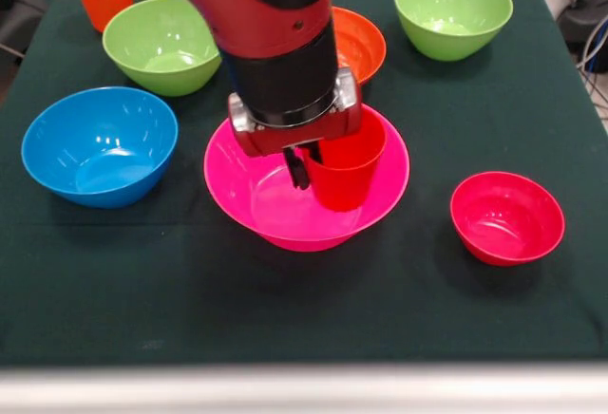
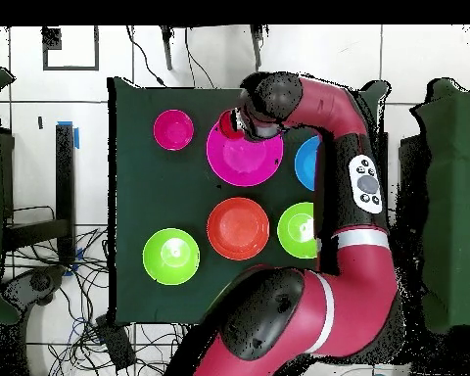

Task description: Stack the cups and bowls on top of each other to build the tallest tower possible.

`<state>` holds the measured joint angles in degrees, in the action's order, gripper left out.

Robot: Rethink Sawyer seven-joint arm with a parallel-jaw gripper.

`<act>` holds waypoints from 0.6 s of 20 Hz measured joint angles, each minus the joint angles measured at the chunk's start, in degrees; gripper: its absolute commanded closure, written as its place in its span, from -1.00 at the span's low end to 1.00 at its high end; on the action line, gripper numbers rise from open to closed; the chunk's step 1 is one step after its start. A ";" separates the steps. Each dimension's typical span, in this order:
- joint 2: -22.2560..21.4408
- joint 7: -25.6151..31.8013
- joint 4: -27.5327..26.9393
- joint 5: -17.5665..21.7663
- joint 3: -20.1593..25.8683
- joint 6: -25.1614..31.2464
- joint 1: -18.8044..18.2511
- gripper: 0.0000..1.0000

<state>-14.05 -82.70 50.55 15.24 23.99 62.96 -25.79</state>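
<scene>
The large pink bowl [image 1: 237,207] [image 2: 245,166] sits mid-table. A red cup [image 1: 347,165] [image 2: 226,125] stands upright inside it, toward its right side in the front view. My gripper [image 1: 306,171] [image 2: 243,119] comes down from above and is shut on the cup's left wall; one dark finger [image 1: 298,169] shows outside the rim, the other is hidden. Whether the cup rests on the bowl's floor I cannot tell. Separate on the cloth are a light blue bowl [image 1: 100,146], two lime green bowls [image 1: 161,46] [image 1: 453,12], an orange bowl [image 1: 363,46] and a small red bowl [image 1: 506,217].
An orange cup [image 1: 104,6] stands at the far left corner, partly behind the arm. The dark green cloth ends close behind the far bowls. My arm's upper links hide part of the table's right side in the overhead view, over the blue bowl [image 2: 305,163].
</scene>
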 measured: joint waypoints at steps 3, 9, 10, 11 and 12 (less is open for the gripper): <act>0.72 1.66 -0.31 0.61 0.40 0.02 -0.63 1.00; 1.42 3.66 -0.31 1.91 0.50 0.02 -1.41 1.00; 1.44 3.68 -0.31 1.93 0.50 0.02 -1.47 1.00; 1.42 3.68 -0.31 1.99 0.50 0.02 -1.60 1.00; 1.42 3.68 -0.31 2.03 0.50 0.02 -1.68 1.00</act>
<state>-12.63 -79.03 50.24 17.27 24.48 62.98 -27.47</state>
